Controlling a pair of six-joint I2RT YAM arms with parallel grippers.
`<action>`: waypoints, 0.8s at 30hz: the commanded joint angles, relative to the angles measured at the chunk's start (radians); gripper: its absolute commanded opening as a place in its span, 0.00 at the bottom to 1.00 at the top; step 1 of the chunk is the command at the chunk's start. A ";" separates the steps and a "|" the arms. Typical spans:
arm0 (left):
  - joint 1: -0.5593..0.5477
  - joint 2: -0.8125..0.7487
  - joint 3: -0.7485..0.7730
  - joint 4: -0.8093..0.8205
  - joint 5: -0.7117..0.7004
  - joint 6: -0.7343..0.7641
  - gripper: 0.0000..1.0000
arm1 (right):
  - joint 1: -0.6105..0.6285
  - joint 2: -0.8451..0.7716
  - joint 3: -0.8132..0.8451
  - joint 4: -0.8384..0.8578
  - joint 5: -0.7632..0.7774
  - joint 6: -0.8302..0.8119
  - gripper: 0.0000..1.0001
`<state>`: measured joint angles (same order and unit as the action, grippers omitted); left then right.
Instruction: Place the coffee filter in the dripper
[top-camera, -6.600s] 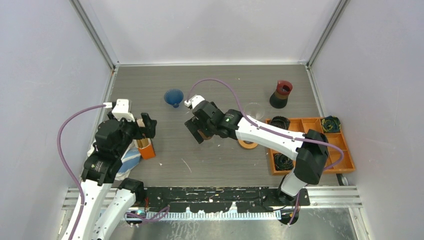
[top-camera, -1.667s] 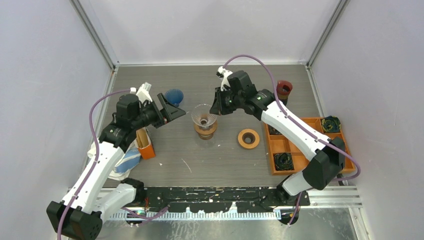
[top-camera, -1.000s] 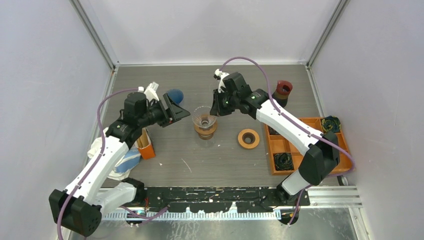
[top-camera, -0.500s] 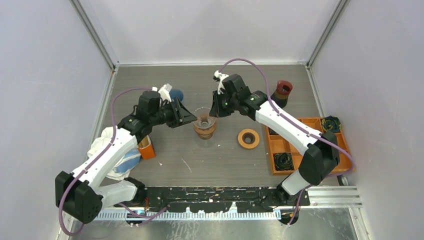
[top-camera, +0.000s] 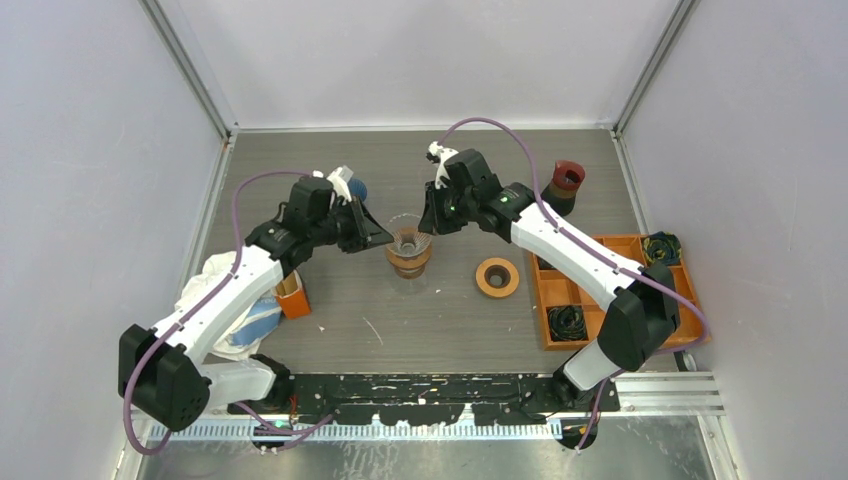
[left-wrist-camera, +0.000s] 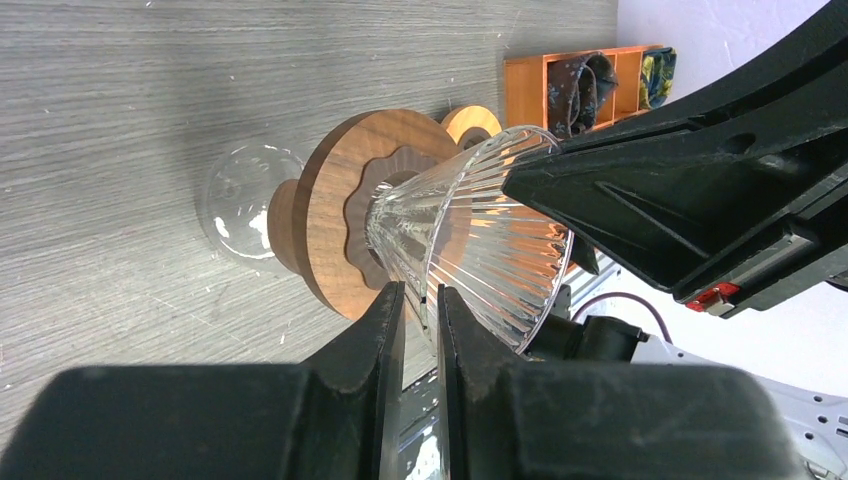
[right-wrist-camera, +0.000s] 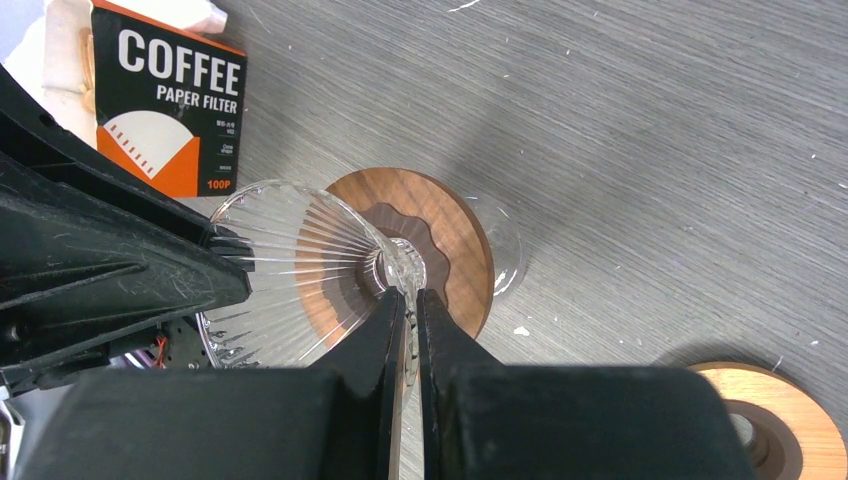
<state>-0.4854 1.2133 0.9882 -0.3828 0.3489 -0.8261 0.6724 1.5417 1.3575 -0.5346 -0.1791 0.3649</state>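
The dripper (top-camera: 408, 240), a clear ribbed glass cone in a wooden collar, stands mid-table. My left gripper (top-camera: 385, 238) is at its left side, and in the left wrist view its jaws (left-wrist-camera: 418, 295) are shut on the dripper's (left-wrist-camera: 470, 240) glass rim. My right gripper (top-camera: 428, 222) comes in from the opposite side. In the right wrist view it (right-wrist-camera: 405, 295) is shut on the dripper (right-wrist-camera: 290, 270) at the cone's wide rim. The coffee filter itself is out of view. Only its orange and black box (right-wrist-camera: 165, 100) shows, standing at the left (top-camera: 290, 293).
A wooden ring (top-camera: 496, 277) lies right of the dripper. An orange compartment tray (top-camera: 610, 239) with dark coiled items sits at the right. A red-topped black cup (top-camera: 565, 187) stands at the back right. A blue cone (top-camera: 356, 187) is behind the left arm, and a white cloth (top-camera: 215, 285) lies left.
My left arm has reached right to the dripper and its jaws have closed from wide open onto the glass rim. The right gripper has also closed from wide open onto the dripper.
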 joint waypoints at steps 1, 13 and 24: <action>-0.019 0.014 0.040 -0.001 -0.003 0.032 0.12 | 0.010 0.007 -0.023 -0.036 0.050 -0.025 0.01; -0.040 0.039 0.008 -0.062 -0.040 0.069 0.10 | 0.033 0.055 -0.062 -0.071 0.111 -0.043 0.01; -0.065 0.085 0.004 -0.093 -0.075 0.089 0.10 | 0.045 0.092 -0.136 -0.066 0.151 -0.043 0.01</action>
<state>-0.5171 1.2270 1.0016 -0.4118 0.2924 -0.7856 0.6994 1.5356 1.3071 -0.4801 -0.1146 0.3569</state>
